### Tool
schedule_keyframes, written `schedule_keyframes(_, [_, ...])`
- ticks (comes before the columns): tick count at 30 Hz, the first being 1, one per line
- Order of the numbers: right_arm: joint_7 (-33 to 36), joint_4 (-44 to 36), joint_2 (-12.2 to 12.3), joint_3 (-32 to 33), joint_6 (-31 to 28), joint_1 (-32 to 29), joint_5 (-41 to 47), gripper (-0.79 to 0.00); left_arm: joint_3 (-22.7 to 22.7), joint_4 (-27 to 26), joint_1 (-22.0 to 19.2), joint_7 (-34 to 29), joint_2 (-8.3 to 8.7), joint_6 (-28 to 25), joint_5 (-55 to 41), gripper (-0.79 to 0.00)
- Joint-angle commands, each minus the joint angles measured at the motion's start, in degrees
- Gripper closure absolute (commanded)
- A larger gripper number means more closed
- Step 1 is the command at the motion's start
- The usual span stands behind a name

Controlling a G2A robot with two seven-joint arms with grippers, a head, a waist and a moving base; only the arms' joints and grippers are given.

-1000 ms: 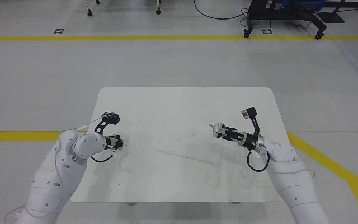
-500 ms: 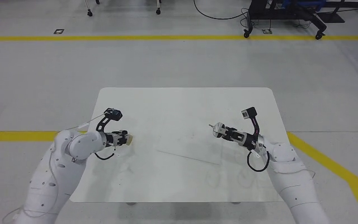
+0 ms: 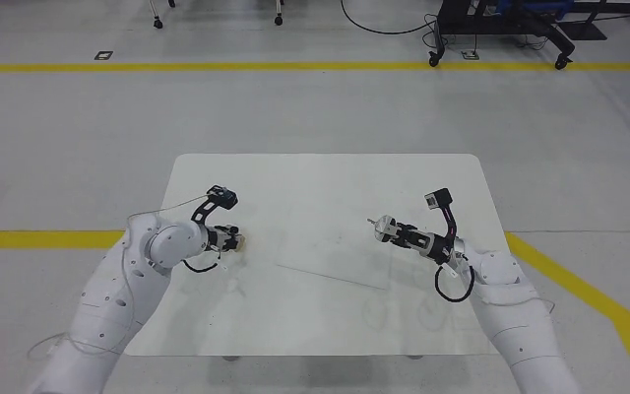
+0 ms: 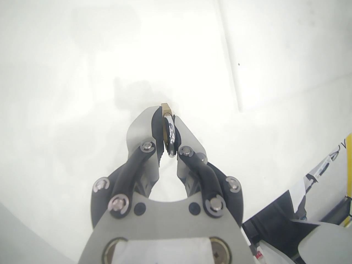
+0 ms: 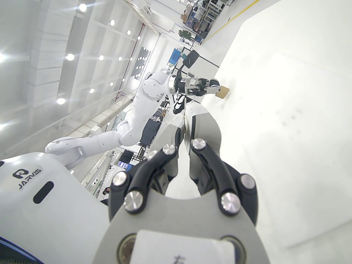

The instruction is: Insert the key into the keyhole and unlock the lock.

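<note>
The lock (image 4: 166, 109), a small brass padlock with a silver shackle, is off the table (image 3: 325, 187) and held just above its left half. The left gripper (image 4: 166, 123) pinches it across the shackle end, and the brass body pokes out beyond the fingertips. In the right wrist view the lock (image 5: 224, 91) shows as a tan block at that gripper's tip, hanging close over the table's surface.

Over the table's right half, well apart from the lock, hangs the right gripper (image 3: 379, 227), pointing in toward the table's middle. Its fingers (image 5: 200, 127) are pressed close together. A thin sliver juts from the tip, which I take for the key (image 3: 371, 223) (too small from above to be sure).

From where I stand, both pieces look to be in hand and the insertion not yet begun. The step now seems to be bringing the two together over the table's middle. That next move calls for turning the lock so its keyhole faces the key, then lining the blade up squarely; I cannot make out the keyhole from here.
</note>
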Motion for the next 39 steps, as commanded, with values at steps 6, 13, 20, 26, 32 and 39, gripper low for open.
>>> schedule_keyframes(6, [0.0,0.0,0.0,0.0,0.0,0.0,0.0,0.0,0.68,0.52,-0.88,-1.67,-0.11,-1.68,-0.94,-0.12])
schedule_keyframes(13, [0.0,0.0,0.0,0.0,0.0,0.0,0.0,0.0,0.5,-0.19,-0.87,-1.66,0.04,-1.03,-0.3,-0.108])
schedule_keyframes(20, [0.0,0.0,0.0,0.0,0.0,0.0,0.0,0.0,-0.09,-1.4,-0.45,-1.77,0.3,-0.42,-0.02,0.0])
schedule_keyframes(26, [0.0,0.0,0.0,0.0,0.0,0.0,0.0,0.0,0.41,-1.34,-0.26,-2.13,0.28,-0.12,0.36,-0.012])
schedule_keyframes(32, [0.0,0.0,0.0,0.0,0.0,0.0,0.0,0.0,1.36,-0.71,-0.34,-1.44,0.08,0.02,1.13,0.0])
schedule_keyframes(39, [0.0,0.0,0.0,0.0,0.0,0.0,0.0,0.0,1.59,-0.42,-0.51,-0.95,0.02,-1.03,0.8,0.0])
